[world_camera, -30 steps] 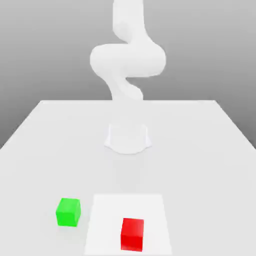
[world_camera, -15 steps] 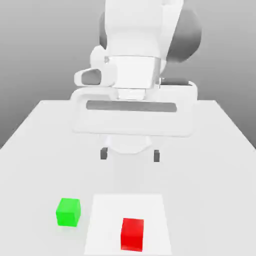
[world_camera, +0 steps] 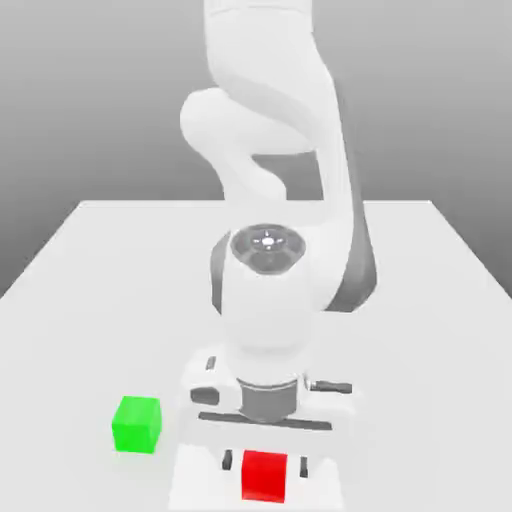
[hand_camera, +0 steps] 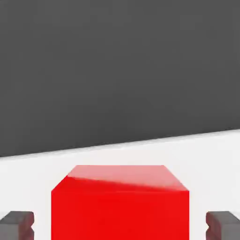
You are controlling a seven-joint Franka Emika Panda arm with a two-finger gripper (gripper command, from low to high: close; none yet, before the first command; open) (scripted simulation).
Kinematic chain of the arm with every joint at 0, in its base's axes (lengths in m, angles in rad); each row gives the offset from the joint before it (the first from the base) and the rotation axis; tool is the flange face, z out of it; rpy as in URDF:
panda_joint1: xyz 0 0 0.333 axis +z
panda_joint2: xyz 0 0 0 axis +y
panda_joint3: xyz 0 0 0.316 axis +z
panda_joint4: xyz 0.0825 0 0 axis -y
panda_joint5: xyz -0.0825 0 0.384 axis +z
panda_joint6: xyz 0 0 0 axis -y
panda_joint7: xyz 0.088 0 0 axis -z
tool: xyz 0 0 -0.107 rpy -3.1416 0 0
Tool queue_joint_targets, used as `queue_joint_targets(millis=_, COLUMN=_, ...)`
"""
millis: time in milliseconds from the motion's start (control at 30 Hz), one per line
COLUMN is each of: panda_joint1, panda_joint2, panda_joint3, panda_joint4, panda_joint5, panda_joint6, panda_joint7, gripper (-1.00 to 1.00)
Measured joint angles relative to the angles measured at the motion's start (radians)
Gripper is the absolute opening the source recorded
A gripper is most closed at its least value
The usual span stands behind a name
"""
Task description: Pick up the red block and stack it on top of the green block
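Going from the exterior view's left, shows the green block (world_camera: 136,424) at about seven o'clock from the middle of that view, upright on the pale table (world_camera: 60,400); lies at about ten o'clock from the red block (world_camera: 264,482), just off the edge of the white square (world_camera: 200,492) and well apart from the tool (world_camera: 266,464); next, at six o'clock, shows the red block, flat on the white square, with nothing stacked on it; has one finger of the tool at nine o'clock from the red block and the other at three o'clock, near its sides; stands open wider than the block, with a gap at each side in the hand view too, and holds nothing; reaches down from twelve o'clock with the white arm (world_camera: 270,315), hand low over the square; in the hand view, shows a paler patch across part of the red block's upper face, and a dark grey expanse (hand_camera: 120,70) beyond the white surface.
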Motion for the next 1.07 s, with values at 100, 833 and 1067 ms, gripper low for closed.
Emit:
queue_joint_targets(millis=100, panda_joint1=0.000, panda_joint2=0.009, panda_joint3=-0.001, panda_joint4=0.001, panda_joint5=-0.002, panda_joint6=0.008, panda_joint7=0.002, gripper=-1.00)
queue_joint_targets(millis=833, panda_joint1=-0.321, panda_joint2=-0.331, panda_joint3=-0.103, panda_joint4=-0.194, panda_joint5=0.051, panda_joint6=-0.136, panda_joint7=-0.604, gripper=-1.00)
queue_joint_targets(millis=1067, panda_joint1=-0.314, panda_joint2=-0.210, panda_joint3=-0.085, panda_joint4=-0.191, panda_joint5=0.070, panda_joint6=-0.019, panda_joint7=-0.621, gripper=1.00)
